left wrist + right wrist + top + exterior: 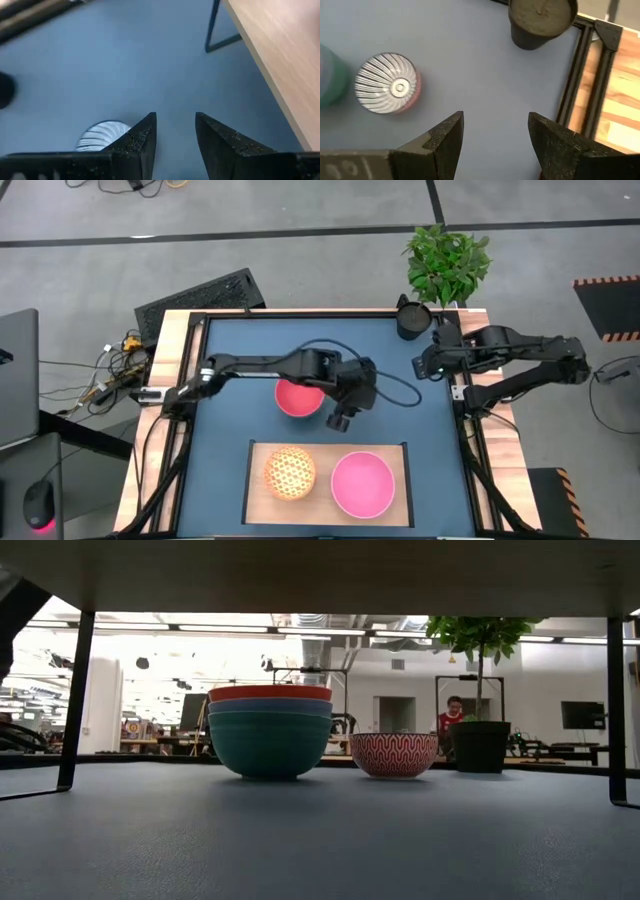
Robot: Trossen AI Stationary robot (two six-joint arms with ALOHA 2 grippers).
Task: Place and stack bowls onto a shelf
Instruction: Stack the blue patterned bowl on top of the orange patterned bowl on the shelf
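Left gripper (175, 132) — fingers parted, empty — striped bowl (102, 136) just beside one finger

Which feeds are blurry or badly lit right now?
Low view: bright room lights put the stacked bowls and plant pot in backlit shade. Left wrist view: the striped bowl and shelf look soft. High view: evenly lit.

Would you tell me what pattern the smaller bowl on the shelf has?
An orange lattice on a pale ground, clearest in the high view: the smaller bowl on the shelf.
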